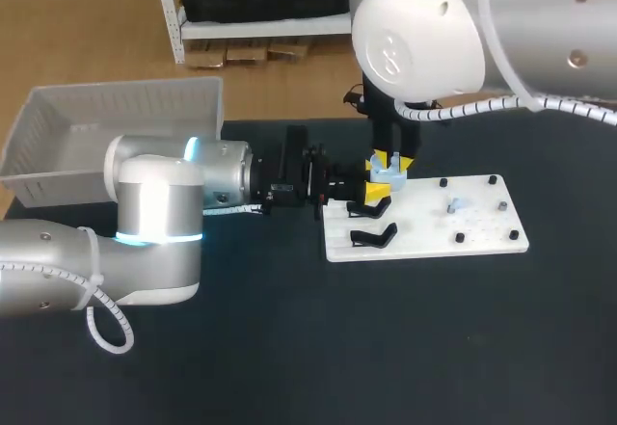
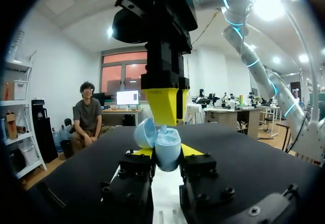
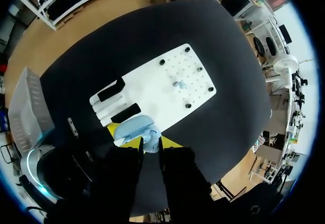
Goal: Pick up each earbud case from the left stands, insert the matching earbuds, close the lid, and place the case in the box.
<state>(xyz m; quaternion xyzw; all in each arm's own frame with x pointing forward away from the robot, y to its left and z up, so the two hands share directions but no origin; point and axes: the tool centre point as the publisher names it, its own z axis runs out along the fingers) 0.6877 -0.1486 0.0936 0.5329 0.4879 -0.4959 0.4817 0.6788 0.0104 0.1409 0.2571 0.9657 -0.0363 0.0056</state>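
Note:
My left gripper (image 1: pixel 378 192) is shut on a light-blue earbud case (image 2: pixel 168 150), holding it over the left end of the white board (image 1: pixel 434 232). The case lid (image 2: pixel 144 132) stands open. My right gripper (image 1: pixel 390 165) points straight down onto the open case, its yellow fingers (image 2: pixel 162 104) just above it. A small pale earbud (image 3: pixel 151 140) sits pinched between those fingers at the case's mouth. Another earbud (image 1: pixel 453 204) rests on a peg in the middle of the board. Under the right gripper (image 3: pixel 150 146), the case (image 3: pixel 134 130) shows between the left gripper's yellow tips.
Two black stands (image 1: pixel 371 236) sit at the board's left end, beside the left gripper. A pale plastic box (image 1: pixel 116 126) stands at the table's back left. Small black pegs (image 1: pixel 502 204) dot the board's right part.

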